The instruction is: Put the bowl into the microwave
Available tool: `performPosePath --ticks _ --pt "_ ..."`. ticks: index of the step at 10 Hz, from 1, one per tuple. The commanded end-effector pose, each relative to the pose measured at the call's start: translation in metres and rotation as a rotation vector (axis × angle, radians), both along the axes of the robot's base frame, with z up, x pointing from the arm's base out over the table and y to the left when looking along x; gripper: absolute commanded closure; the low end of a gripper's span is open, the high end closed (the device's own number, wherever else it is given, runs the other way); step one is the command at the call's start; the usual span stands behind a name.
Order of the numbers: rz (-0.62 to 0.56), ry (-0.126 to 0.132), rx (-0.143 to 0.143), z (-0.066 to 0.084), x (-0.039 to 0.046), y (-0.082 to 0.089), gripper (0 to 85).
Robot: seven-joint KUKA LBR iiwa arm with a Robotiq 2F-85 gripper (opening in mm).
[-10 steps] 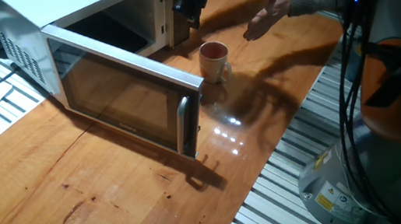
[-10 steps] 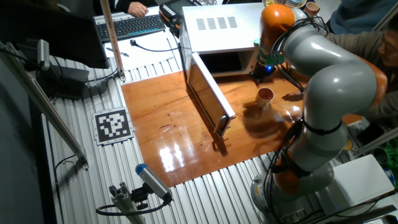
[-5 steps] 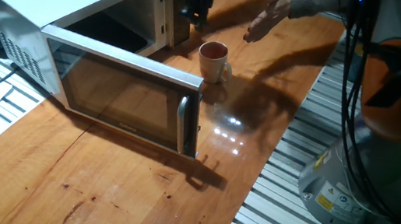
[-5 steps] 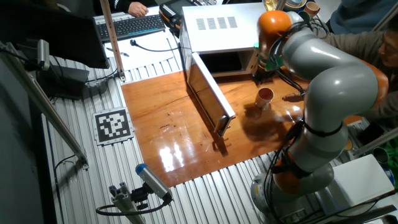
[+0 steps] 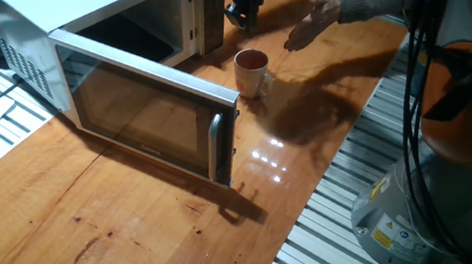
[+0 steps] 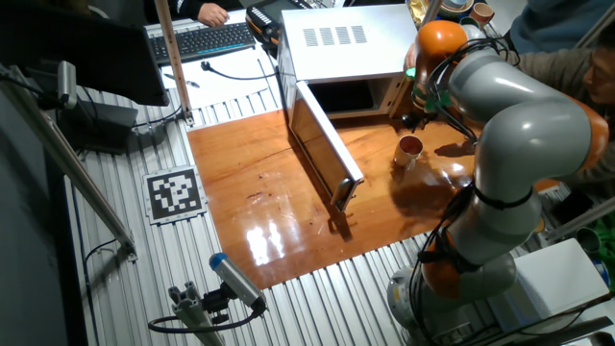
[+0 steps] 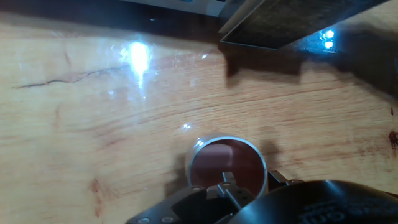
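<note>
The bowl [image 5: 251, 69] is a small cream-white cup with a reddish-brown inside. It stands upright on the wooden table just right of the microwave [image 5: 68, 11], whose dark glass door [image 5: 142, 110] is swung wide open. It also shows in the other fixed view [image 6: 410, 147] and low in the hand view [image 7: 227, 163]. My gripper [image 5: 241, 19] hangs above the table just behind the bowl, apart from it, near the microwave's front corner [image 6: 420, 117]. It holds nothing. In the hand view its fingertips [image 7: 227, 182] show apart over the bowl's mouth.
A person's hand [image 5: 312, 18] reaches over the table just right of my gripper. The open door's bar handle [image 5: 213, 143] juts toward the table's middle. A keyboard [image 6: 207, 38] lies behind the table. The table's edge [image 5: 297, 224] runs along the right.
My gripper has moved right, away from the microwave's front corner, to a spot behind the bowl. The bowl and the door have not moved.
</note>
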State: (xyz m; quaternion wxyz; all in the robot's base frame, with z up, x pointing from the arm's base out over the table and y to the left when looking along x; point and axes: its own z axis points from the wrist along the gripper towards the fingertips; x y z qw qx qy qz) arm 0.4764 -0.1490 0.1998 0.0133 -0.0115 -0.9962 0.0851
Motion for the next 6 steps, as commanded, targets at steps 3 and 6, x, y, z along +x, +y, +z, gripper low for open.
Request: performPosePath --ticks 3,6 --pt "0.004 -0.007 0.003 -0.0035 -0.0021 -0.0054 51.0" --pt "0.005 -0.009 0.003 -0.0048 -0.0022 -0.0064 51.0"
